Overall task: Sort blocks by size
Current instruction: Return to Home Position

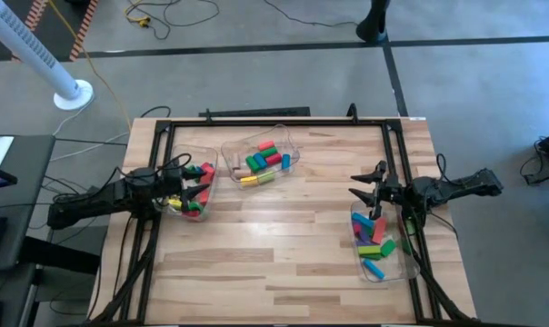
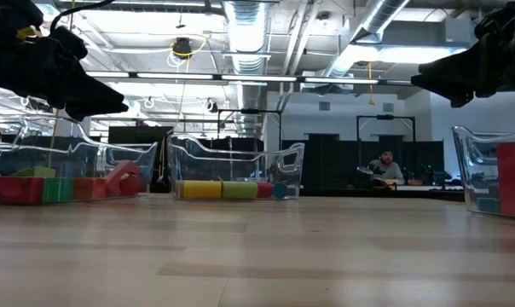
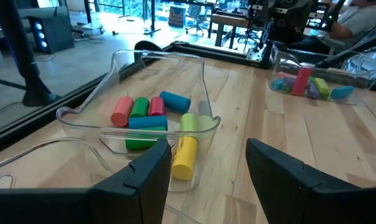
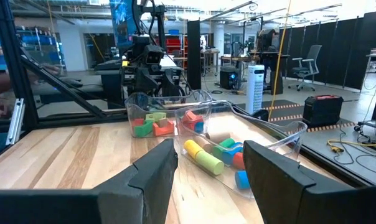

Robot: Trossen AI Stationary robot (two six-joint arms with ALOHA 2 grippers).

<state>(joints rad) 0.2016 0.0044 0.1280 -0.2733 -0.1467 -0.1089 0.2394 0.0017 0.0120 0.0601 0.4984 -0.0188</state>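
The blocks (image 1: 261,162) appear to be all binned, and I see none loose on the table (image 1: 284,245), so what remains is a clean retreat of both arms. Take the middle bin (image 1: 288,141), holding cylinders in red, green, blue and yellow, as the reference. The left bin (image 1: 211,163) sits just beside it on the left arm's side, with red and green pieces inside. The right bin (image 1: 402,268) lies well apart from it, toward the right arm and the front edge, with a mixed lot. The left gripper (image 3: 208,149) hovers over the left bin, facing the middle bin, its fingers about half open with nothing between them. The right gripper (image 4: 210,146) hangs between the middle bin and the right bin, at the end of the right bin nearer the middle one, likewise about half open and empty. From table height both sit above the bin rims, though not by much. To do this step well, I judge each arm should rise first and only then draw back away from the middle bin, so no finger clips a thin clear wall and drags a bin or spills it. Keeping the fingers as they are seems sensible, and moving slowly over the left bin matters most, since that gripper is directly above its contents.
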